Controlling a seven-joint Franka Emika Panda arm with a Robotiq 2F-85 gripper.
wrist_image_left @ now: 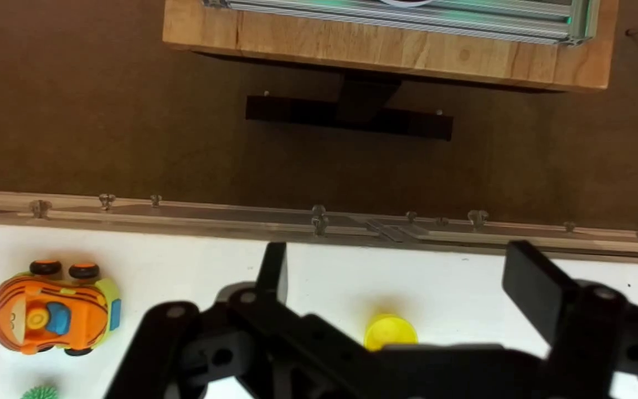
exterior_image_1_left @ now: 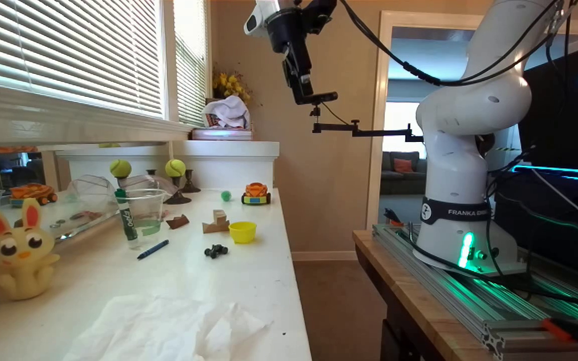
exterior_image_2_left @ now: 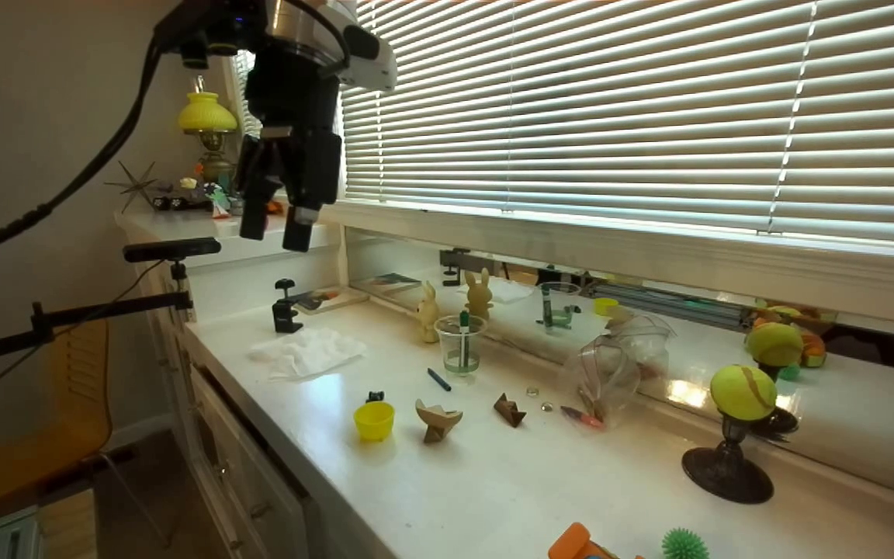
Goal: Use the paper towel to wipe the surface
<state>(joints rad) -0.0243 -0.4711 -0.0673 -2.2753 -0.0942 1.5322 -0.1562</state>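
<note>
The paper towel point(exterior_image_1_left: 168, 328) is a crumpled white sheet lying on the white countertop surface point(exterior_image_1_left: 264, 286), at the near end in that exterior view. It also shows in an exterior view point(exterior_image_2_left: 309, 353), close to a black clamp. It is out of the wrist view. My gripper point(exterior_image_2_left: 275, 230) is raised high above the countertop point(exterior_image_2_left: 486, 489), tilted downward, with its fingers apart and nothing between them. In the wrist view the fingers point(wrist_image_left: 399, 271) are spread wide over the countertop point(wrist_image_left: 180, 271), near its front edge, with the yellow cup far below between them.
A yellow cup point(exterior_image_1_left: 243, 232), small black toy car point(exterior_image_1_left: 216, 250), blue pen point(exterior_image_1_left: 153, 249), clear cup with marker point(exterior_image_1_left: 143, 215) and rabbit toy point(exterior_image_1_left: 23, 255) stand on the countertop. The black clamp point(exterior_image_2_left: 287, 310) is beside the towel. A camera arm point(exterior_image_1_left: 379, 133) reaches toward the counter.
</note>
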